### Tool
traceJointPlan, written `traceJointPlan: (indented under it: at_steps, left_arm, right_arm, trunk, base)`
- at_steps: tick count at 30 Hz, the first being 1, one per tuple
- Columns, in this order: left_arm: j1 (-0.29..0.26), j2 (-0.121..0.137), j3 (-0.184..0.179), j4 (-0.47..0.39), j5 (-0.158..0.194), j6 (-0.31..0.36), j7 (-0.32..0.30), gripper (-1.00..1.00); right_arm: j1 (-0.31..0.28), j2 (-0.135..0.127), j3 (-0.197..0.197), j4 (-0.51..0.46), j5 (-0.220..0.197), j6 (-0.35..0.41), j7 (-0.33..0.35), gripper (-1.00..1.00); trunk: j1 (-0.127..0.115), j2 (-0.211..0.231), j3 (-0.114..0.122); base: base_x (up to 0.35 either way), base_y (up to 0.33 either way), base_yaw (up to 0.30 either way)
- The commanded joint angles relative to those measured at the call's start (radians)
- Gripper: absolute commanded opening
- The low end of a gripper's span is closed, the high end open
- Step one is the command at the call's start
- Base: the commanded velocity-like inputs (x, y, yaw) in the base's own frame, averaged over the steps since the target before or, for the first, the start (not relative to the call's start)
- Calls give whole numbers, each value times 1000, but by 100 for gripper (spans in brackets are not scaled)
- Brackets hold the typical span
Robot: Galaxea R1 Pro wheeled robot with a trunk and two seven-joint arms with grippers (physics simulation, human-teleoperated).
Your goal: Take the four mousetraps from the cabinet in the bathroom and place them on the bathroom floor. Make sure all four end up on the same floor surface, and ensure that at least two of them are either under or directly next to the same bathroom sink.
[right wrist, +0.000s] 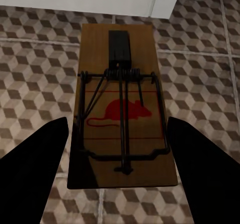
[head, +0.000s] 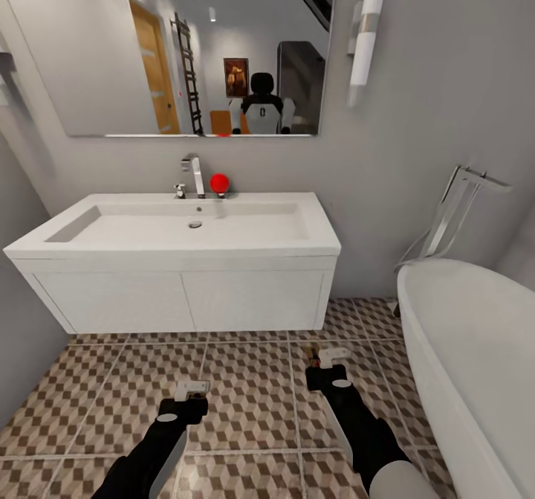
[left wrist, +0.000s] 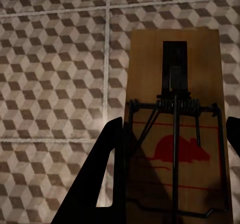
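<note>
My left gripper (head: 191, 391) (left wrist: 175, 124) is shut on a mousetrap (left wrist: 175, 83), a brown board with dark wire and a red mouse print, held above the bathroom floor (head: 253, 387). A second mousetrap (right wrist: 122, 103) is held above the cube-pattern tiles between the fingers of my right gripper (head: 329, 355) (right wrist: 117, 121), which is shut on both sides of it. This trap is just in front of the white vanity under the sink (head: 319, 240), towards its right end. The cabinet is out of view.
A white bathtub (head: 475, 350) with a chrome floor tap (head: 453, 213) stands close on the right. On the sink rim are a chrome tap (head: 195, 175) and a red ball (head: 218, 182), under a wall mirror (head: 186, 45). A grey wall closes the left side.
</note>
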State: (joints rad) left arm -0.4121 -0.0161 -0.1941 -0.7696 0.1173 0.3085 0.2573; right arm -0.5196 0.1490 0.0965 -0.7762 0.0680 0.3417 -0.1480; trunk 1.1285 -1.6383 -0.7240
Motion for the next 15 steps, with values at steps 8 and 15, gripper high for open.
traceJointPlan:
  at_steps: [8,15]
  left_arm:
    - [-1,1,-6,-2,9,4,11,-100]
    - [-1,1,-5,-3,9,4,11,-100]
  right_arm:
    - [0,0,3,-2,8,7,-4,-100]
    - [0,0,3,-2,9,7,-4,-100]
  trunk:
    - [31,-57,-39]
    - [58,-106,-72]
  base:
    - [0,0,0]
    - [0,0,0]
